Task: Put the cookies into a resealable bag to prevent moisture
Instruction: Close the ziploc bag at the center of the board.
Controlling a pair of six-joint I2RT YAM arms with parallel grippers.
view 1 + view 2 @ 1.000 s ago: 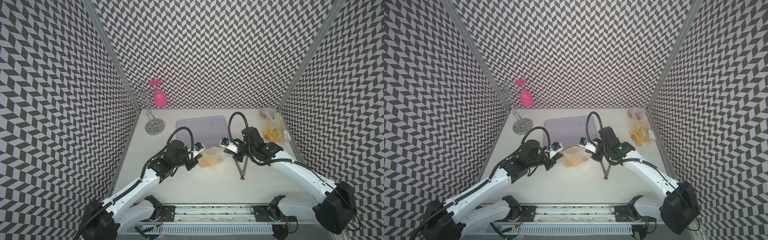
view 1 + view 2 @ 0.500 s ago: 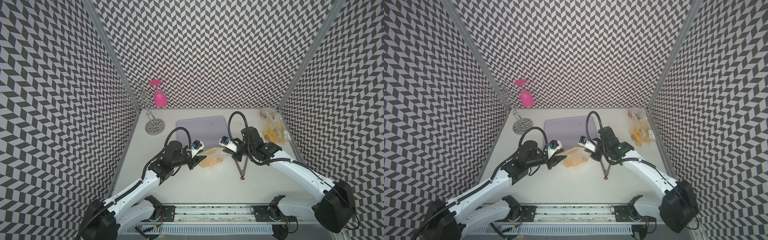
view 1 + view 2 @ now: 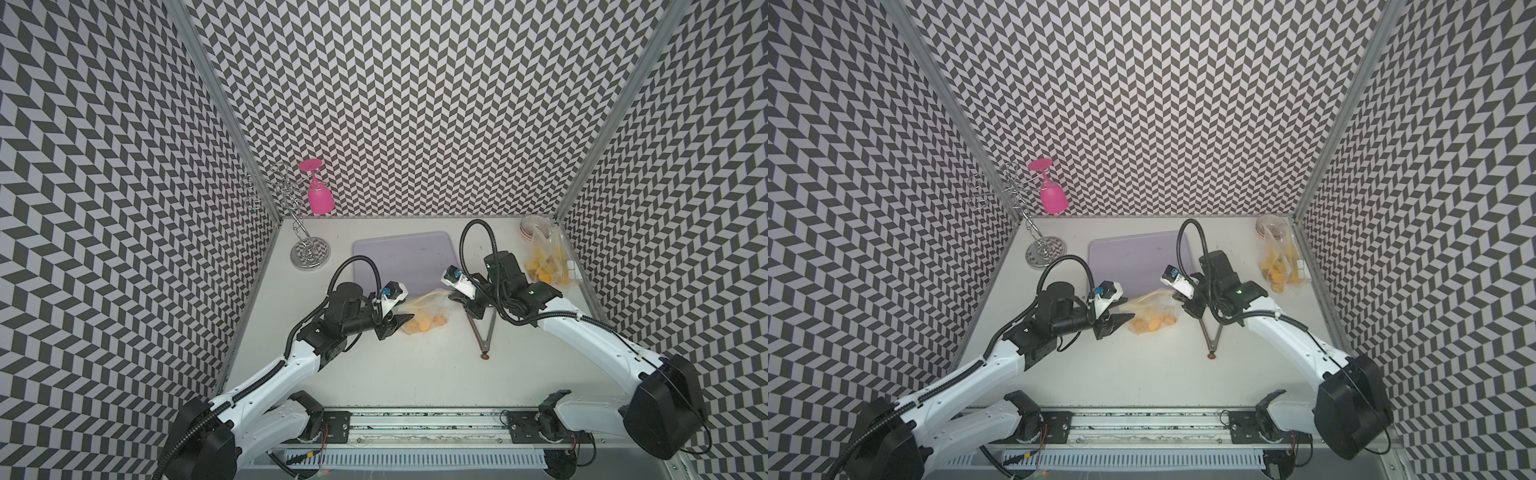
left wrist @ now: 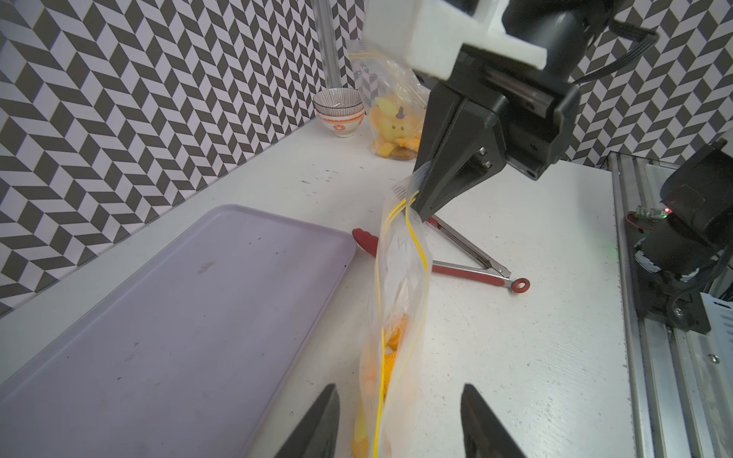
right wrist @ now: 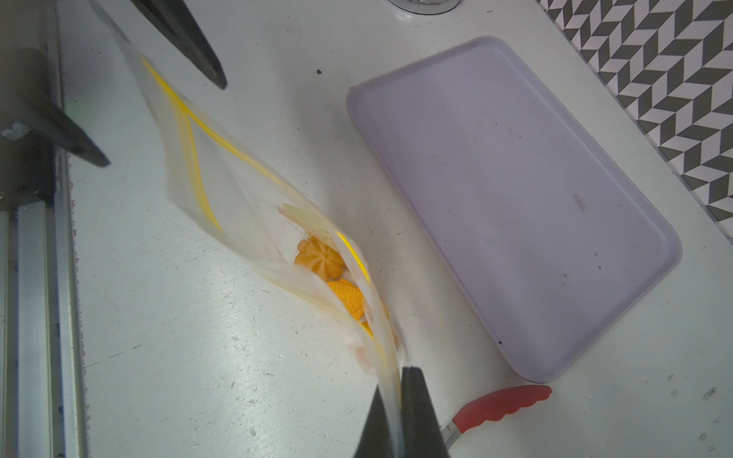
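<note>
Right wrist view: the cookies (image 5: 319,257) sit inside the bag (image 5: 277,222), which slumps on the table (image 5: 198,357) beside the tray (image 5: 515,198), its mouth gaping. My right gripper (image 5: 396,416) is clamped on one corner of the bag's top edge. My left gripper (image 4: 400,390) straddles the other end, fingers apart and gripping nothing. I judge filling done and sealing in hand. Next, the left fingers must pinch the yellow zip strip and press it shut along its length.

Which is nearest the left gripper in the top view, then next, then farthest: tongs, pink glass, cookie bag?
1. Cookie bag, just beyond the left gripper.
2. Tongs, past the bag.
3. Pink glass, hanging in the back corner.
</note>
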